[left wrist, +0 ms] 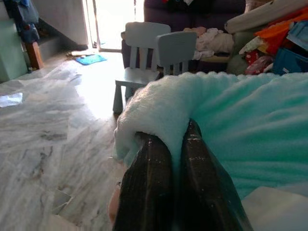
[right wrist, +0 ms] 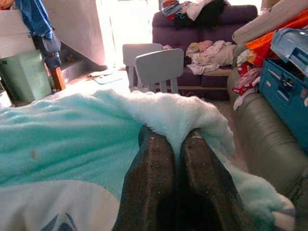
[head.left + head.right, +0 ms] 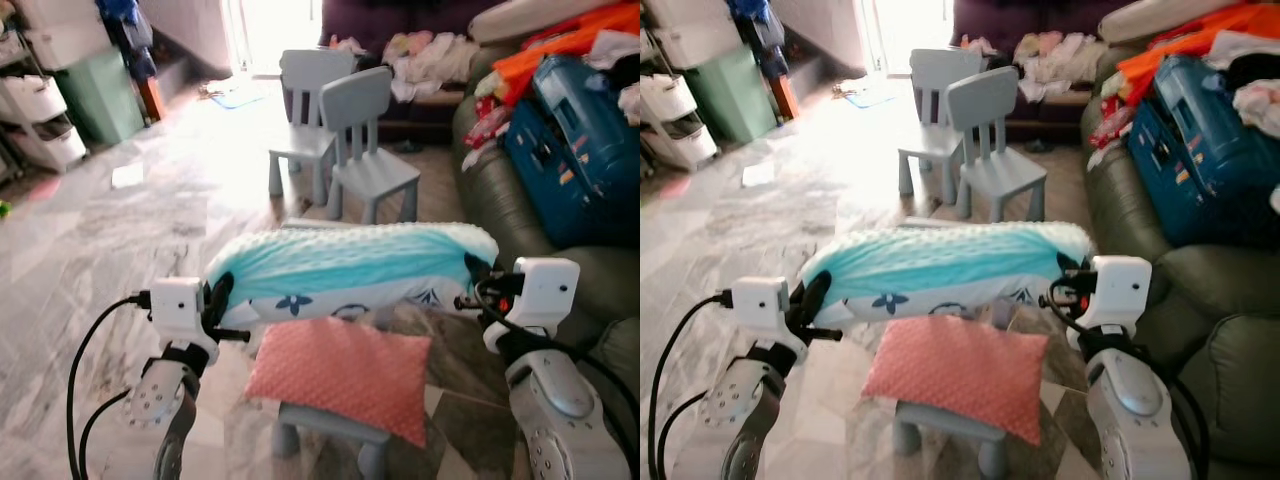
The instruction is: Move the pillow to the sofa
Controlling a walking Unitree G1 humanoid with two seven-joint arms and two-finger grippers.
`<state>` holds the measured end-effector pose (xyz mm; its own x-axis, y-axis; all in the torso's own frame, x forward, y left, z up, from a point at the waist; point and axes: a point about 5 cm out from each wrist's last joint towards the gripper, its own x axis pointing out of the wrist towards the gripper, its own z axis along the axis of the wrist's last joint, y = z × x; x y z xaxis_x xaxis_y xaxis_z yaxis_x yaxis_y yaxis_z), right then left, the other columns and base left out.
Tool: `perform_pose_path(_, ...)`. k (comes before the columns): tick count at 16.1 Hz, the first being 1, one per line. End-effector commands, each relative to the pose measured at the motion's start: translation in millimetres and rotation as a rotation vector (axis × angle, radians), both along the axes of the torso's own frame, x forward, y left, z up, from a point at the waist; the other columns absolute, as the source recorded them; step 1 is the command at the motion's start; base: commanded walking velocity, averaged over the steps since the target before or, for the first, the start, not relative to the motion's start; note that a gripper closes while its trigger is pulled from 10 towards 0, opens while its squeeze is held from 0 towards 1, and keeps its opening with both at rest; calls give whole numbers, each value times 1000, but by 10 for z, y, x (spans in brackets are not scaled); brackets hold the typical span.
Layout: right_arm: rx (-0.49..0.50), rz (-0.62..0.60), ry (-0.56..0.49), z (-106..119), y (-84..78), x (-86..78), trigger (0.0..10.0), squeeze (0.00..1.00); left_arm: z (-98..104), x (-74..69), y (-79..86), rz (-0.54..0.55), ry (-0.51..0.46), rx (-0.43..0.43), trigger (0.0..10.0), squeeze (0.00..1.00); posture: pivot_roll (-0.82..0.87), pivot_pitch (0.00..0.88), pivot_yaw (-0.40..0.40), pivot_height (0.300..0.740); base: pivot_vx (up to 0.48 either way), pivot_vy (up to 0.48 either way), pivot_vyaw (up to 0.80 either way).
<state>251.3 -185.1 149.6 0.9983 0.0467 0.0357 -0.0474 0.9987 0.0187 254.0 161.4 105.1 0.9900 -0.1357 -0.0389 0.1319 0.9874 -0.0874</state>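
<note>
Pillow (image 3: 350,265) held between my two grippers.
Left gripper (image 3: 218,300) and right gripper (image 3: 472,282) each pinch one end; sofa (image 3: 520,230) lies right.

floor: grey marble (image 3: 90,240) | two pale chairs (image 3: 345,140) | purple couch (image 2: 211,72) | bright doorway (image 3: 270,30)

The pillow (image 3: 350,265) is fluffy, matt teal plush cloth. Under it, a pink cushion (image 3: 340,373) shows a dotted weave. The floor (image 3: 120,240) is glossy veined marble, the chairs (image 3: 345,140) smooth grey plastic, the sofa (image 3: 520,215) sheeny olive leather.
</note>
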Motion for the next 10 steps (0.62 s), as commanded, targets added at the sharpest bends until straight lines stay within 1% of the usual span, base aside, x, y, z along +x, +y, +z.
perform_pose_path(1,-21,-33,2,22,-61,-7,4039,0,-10,25,115,69,21,25,10000,0,-154,0,40,740,0,0,0)
perform_pose_path(2,-32,-39,16,8,-71,-6,10000,0,-7,36,117,75,25,10,10000,0,-153,0,36,740,0,0,0)
perform_pose_path(4,-56,-48,42,-13,-94,2,10000,0,20,51,109,72,30,-35,10000,0,-151,0,27,740,0,0,0)
perform_pose_path(5,-69,-59,82,-41,-119,27,10000,0,50,64,86,59,42,-43,10000,0,-152,0,22,740,0,0,0)
perform_pose_path(6,-73,-60,89,-47,-122,32,10000,0,54,67,82,60,43,-44,10000,0,-152,0,22,740,0,0,0)
perform_pose_path(8,-77,-53,86,-35,-121,42,10000,0,66,93,66,49,42,-33,10000,0,-155,0,16,740,0,0,-716)
perform_pose_path(10,-84,-55,89,-22,-136,54,10000,0,73,158,103,76,37,-30,10000,0,-161,0,15,740,0,0,-763)
